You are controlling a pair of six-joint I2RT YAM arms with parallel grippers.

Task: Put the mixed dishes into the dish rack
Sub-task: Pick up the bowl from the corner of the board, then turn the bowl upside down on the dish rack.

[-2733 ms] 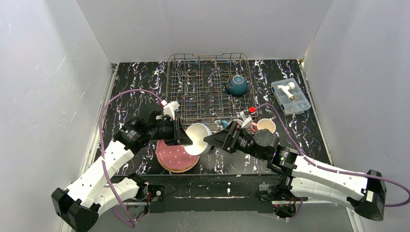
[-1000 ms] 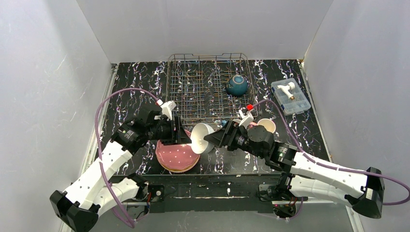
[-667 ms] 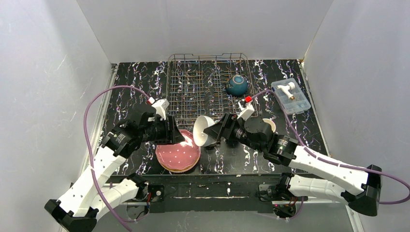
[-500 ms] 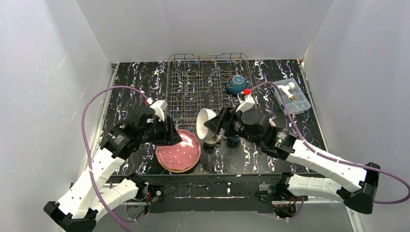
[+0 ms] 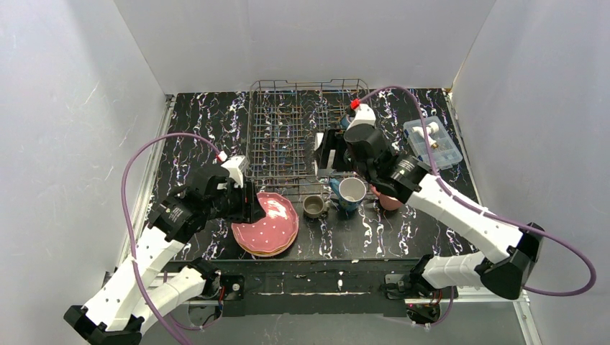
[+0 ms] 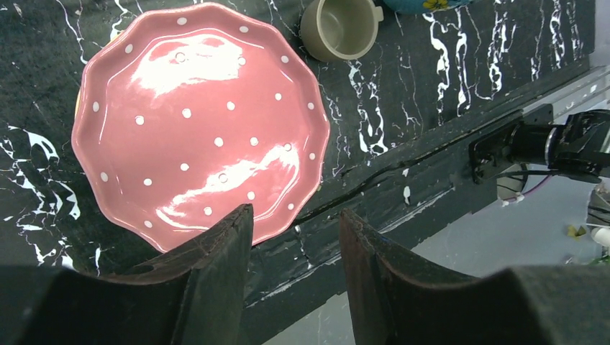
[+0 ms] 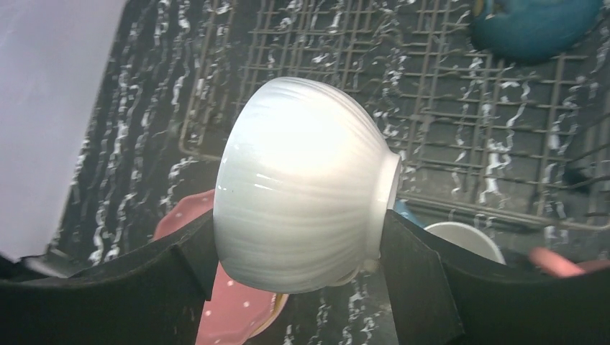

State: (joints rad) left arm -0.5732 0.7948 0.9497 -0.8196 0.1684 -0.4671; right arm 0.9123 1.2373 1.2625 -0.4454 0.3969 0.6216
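You'll see the white bowl tipped sideways above the dish rack; the teal bowl sits inside, the pink-topped plate stack just outside.

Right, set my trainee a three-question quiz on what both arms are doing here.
1. True or false: the left gripper is shut on the pink plate.
2. The right gripper holds: A a fork; B the white bowl; C a glass.
3. Fill in: one dish already lies in the dish rack, the ___ bowl.
Key: 1 false, it is open above the plate; 2 B; 3 teal bowl.
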